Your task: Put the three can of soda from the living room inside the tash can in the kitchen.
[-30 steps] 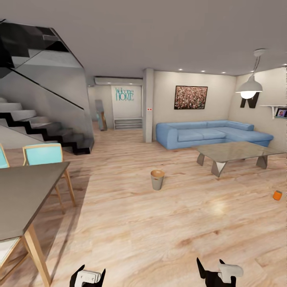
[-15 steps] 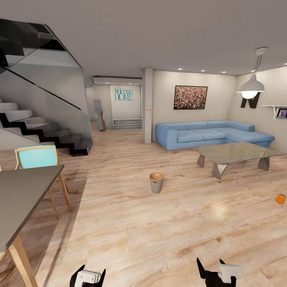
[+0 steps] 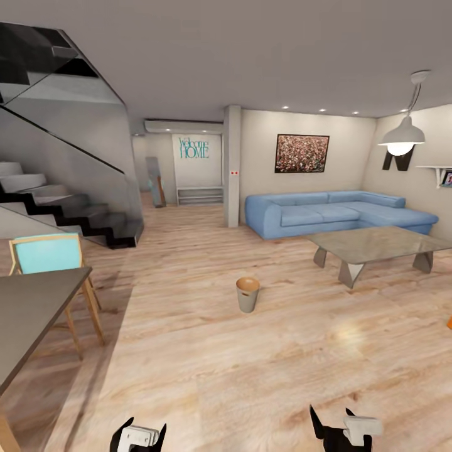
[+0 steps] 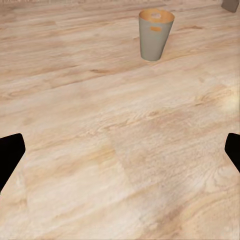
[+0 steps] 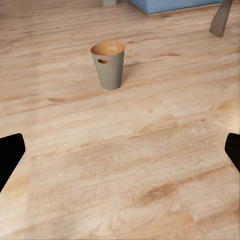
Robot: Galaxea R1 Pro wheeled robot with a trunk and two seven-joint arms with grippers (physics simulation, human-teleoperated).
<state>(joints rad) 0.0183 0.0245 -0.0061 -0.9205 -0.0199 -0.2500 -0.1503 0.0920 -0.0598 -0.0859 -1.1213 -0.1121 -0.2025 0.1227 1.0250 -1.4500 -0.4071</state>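
The light grey trash can point(image 3: 248, 295) with its brown inside stands upright on the plank floor in mid-room, also seen in the left wrist view point(image 4: 156, 35) and the right wrist view point(image 5: 108, 65). A sliver of a bright orange soda can point(image 3: 449, 322) shows on the floor at the right edge of the head view. The other cans are out of view. My left gripper point(image 3: 146, 428) and right gripper point(image 3: 331, 419) hang low at the bottom of the head view, both open and holding nothing, well short of the bin.
A light blue sofa point(image 3: 336, 212) lines the back wall, with a glass coffee table point(image 3: 376, 245) in front of it. A dark dining table point(image 3: 31, 314) and a teal chair point(image 3: 47, 254) stand at the left. Stairs point(image 3: 69, 210) rise behind them.
The whole view has shifted as the robot rolls forward: the dining table slides off left and the orange can slides to the right edge. Both grippers keep their pose.
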